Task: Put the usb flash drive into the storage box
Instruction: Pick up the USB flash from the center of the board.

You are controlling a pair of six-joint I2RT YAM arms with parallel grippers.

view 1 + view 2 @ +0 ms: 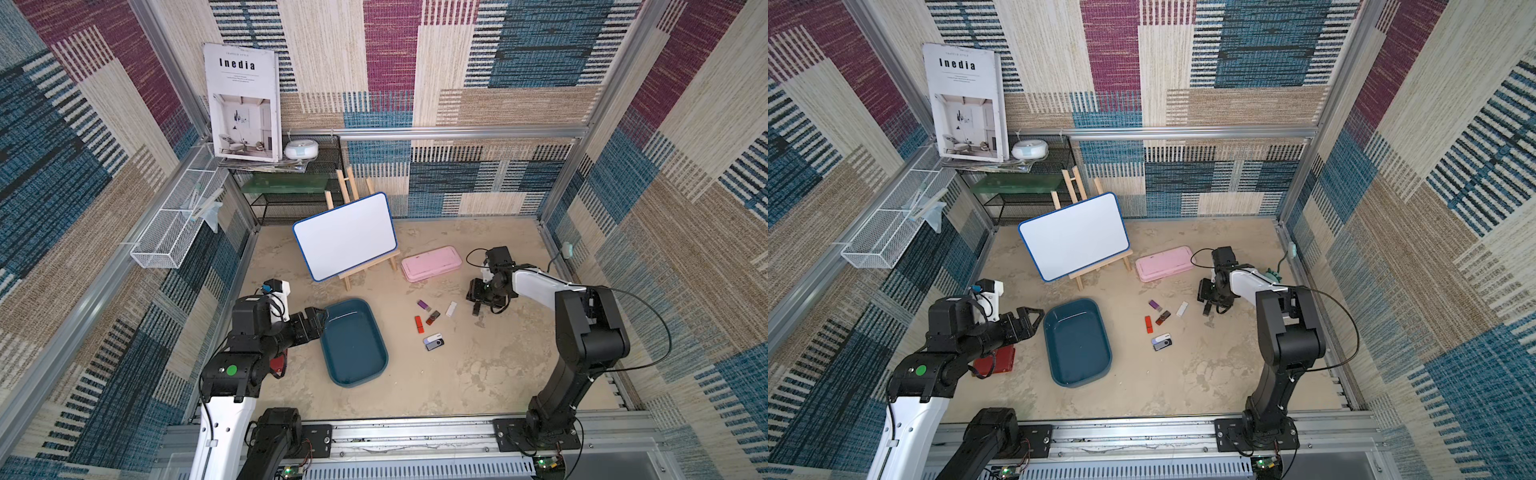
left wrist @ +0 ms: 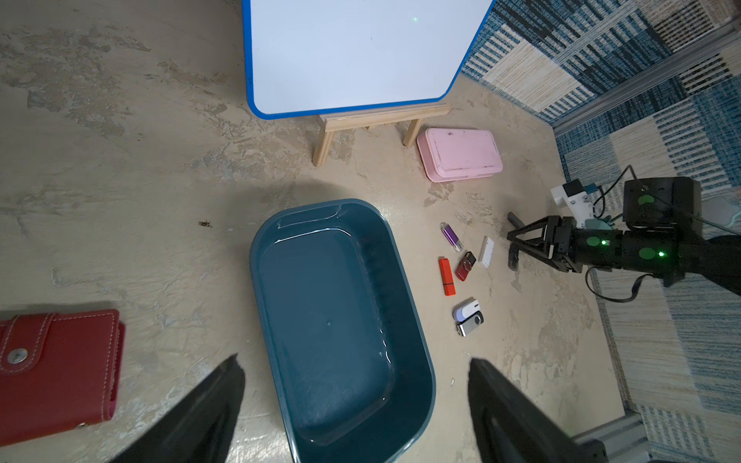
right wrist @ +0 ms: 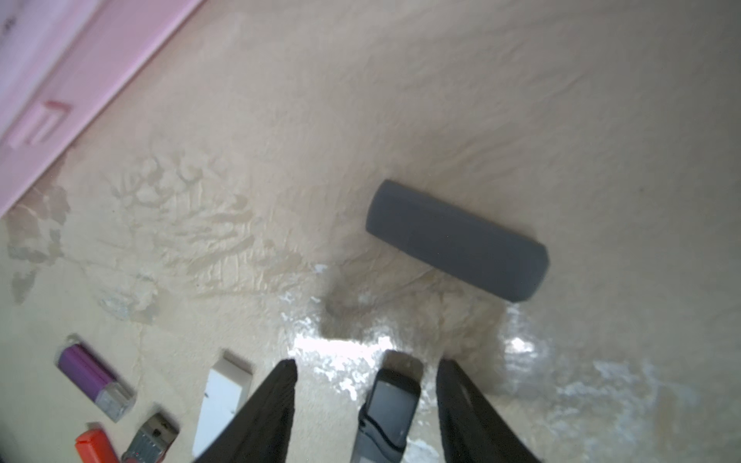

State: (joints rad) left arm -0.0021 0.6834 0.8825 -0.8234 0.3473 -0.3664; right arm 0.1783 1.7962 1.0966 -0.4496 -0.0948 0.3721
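Zero things lie in the storage box (image 1: 353, 345) near the desk's (image 1: 457, 374) left edge. Right pincer (image 3: 367, 362) stands spread around a dark usb flash drive (image 3: 389, 413) on the desk, not squeezing. Left pincer (image 2: 355, 358) gapes empty. Grabbing and carrying are left.

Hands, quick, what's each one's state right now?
Left hand: open, holding nothing.
Right hand: open, straddling the black flash drive, not gripping it.

Upright teal storage box (image 1: 353, 345), loose flash drives (image 1: 432, 318) just beside
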